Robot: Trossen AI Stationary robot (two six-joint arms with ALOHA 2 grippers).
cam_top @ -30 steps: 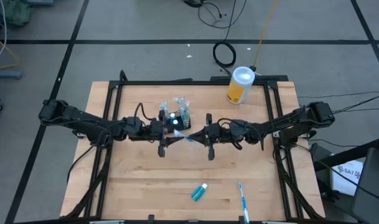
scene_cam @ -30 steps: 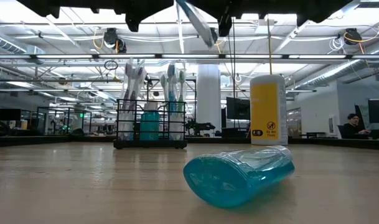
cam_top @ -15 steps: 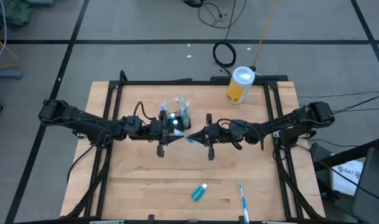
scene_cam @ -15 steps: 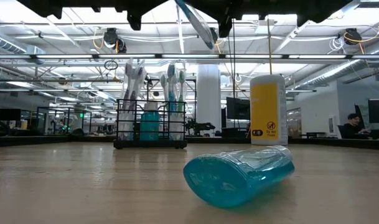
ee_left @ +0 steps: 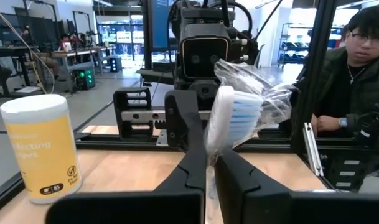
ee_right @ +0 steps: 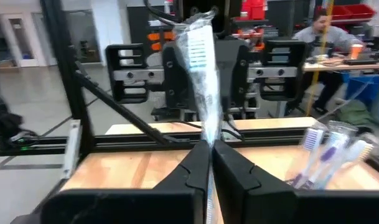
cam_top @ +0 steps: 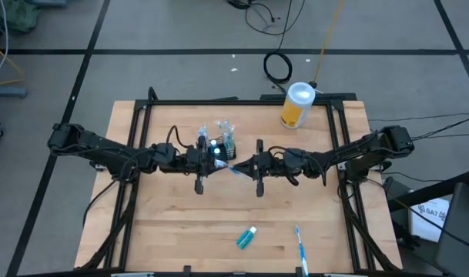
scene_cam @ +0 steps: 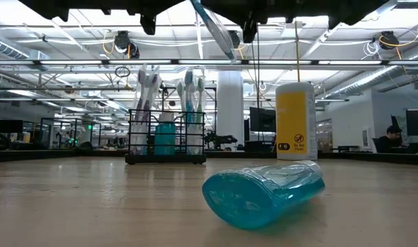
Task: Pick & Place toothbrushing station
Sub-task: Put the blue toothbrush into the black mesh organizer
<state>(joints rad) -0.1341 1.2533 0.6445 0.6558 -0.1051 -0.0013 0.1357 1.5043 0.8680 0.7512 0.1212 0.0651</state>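
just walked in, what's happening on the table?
Both arms meet mid-table, above the wood. The left gripper and right gripper are each shut on the same wrapped toothbrush, a handover beside the black caddy, which holds several brushes. A teal mouthwash bottle and another toothbrush lie near the front edge. The yellow canister stands at the back.

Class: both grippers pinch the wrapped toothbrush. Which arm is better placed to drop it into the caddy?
Probably left. The left gripper sits right beside the caddy; the right gripper holds the wrapped toothbrush from farther off.
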